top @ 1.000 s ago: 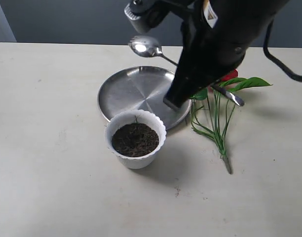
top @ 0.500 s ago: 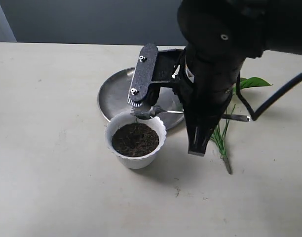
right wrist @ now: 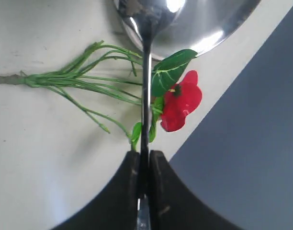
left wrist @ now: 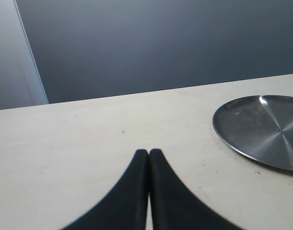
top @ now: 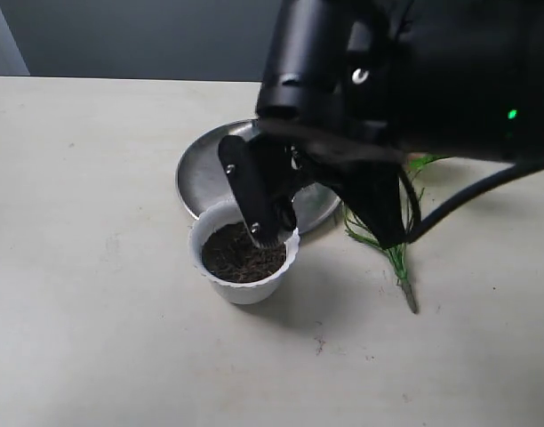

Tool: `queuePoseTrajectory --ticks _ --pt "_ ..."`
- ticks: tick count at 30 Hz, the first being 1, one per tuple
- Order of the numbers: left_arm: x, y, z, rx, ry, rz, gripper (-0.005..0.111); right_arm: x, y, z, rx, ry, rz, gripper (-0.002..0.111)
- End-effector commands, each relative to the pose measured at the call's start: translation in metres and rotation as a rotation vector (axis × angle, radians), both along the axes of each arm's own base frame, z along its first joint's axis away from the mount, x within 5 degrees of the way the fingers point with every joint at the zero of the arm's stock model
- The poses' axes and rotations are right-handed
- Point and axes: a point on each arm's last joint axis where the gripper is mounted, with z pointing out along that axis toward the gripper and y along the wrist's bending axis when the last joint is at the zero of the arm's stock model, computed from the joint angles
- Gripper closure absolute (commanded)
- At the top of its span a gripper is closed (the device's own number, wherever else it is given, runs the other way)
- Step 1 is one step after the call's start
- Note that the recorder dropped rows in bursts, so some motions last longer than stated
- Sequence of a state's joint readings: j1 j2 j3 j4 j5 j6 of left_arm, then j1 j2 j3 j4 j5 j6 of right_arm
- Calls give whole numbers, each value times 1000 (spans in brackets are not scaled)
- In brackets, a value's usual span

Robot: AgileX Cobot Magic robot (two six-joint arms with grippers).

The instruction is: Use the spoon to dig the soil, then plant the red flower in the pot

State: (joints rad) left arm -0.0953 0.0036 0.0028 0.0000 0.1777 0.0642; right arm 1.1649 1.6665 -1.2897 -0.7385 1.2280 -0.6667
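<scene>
The white pot stands in front of the steel plate and holds dark soil. My right gripper slants down to the right of the pot, high above the table. It is shut on the thin handle of the spoon, which runs on from the right gripper in the right wrist view. The arm hides the spoon in the exterior view. The red flower lies on the table beyond the spoon; only the green stems of the red flower show past the arm. My left gripper is shut and empty above bare table.
A round steel plate lies just behind the pot and also shows as the plate in the left wrist view. The bulky black right arm covers the table's upper right. A dark wall runs behind the table's far edge.
The right gripper has turned and come down a little with the spoon, still high above the table. The flower and the pot have stayed put.
</scene>
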Motion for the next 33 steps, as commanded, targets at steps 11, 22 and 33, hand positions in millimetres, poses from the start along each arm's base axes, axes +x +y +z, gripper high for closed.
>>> queuePoseTrajectory --ticks 11,22,33 --pt "0 0 2 -2 -20 -7 106 -2 45 -34 -263 -250 266 109" --pt "0 0 2 -2 -20 -7 106 -12 59 -68 -347 -173 325 109" --pt "0 0 2 -2 -20 -7 106 -19 66 -88 -377 -138 357 109"
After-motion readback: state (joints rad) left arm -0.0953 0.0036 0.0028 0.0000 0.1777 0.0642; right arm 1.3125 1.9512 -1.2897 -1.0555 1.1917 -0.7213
